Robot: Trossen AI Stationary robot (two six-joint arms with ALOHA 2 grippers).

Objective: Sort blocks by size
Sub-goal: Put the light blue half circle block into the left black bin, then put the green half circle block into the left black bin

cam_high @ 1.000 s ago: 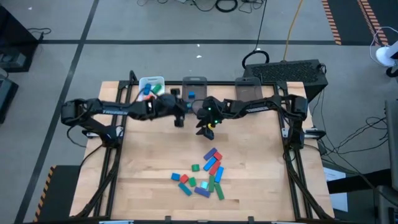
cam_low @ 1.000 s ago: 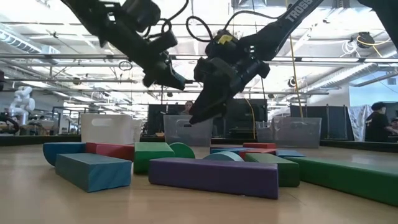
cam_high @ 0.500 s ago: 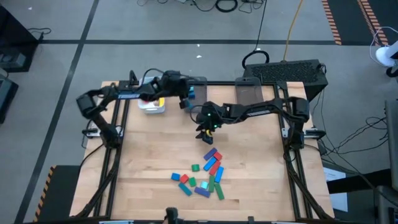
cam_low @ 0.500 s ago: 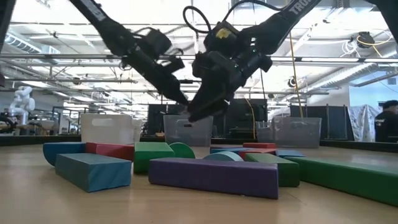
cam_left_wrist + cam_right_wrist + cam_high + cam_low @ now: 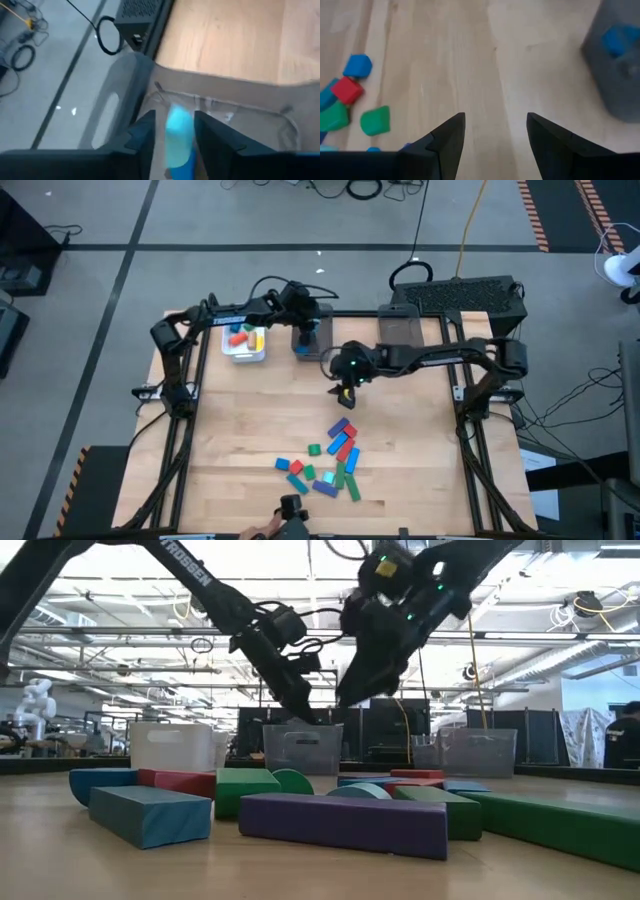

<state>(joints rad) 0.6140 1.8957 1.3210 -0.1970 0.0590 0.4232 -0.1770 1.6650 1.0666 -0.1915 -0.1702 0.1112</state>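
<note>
Most of the blocks (image 5: 325, 464) are sitting in a loose pile on the near-middle part of the wooden worktop (image 5: 240, 430); there's a long purple bar (image 5: 343, 820), a teal block (image 5: 150, 813) and a long green bar (image 5: 560, 824) closest to the low camera. A few more are lying in the white tray (image 5: 243, 342) at the back left. A blue block (image 5: 179, 136) is down in the grey middle bin (image 5: 311, 332). The left hand (image 5: 303, 337) is hovering right over that bin, fingers apart with the block showing between them. The right hand (image 5: 346, 393) is hanging above bare worktop between the bins and the pile, fingers spread, gripping nothing.
</note>
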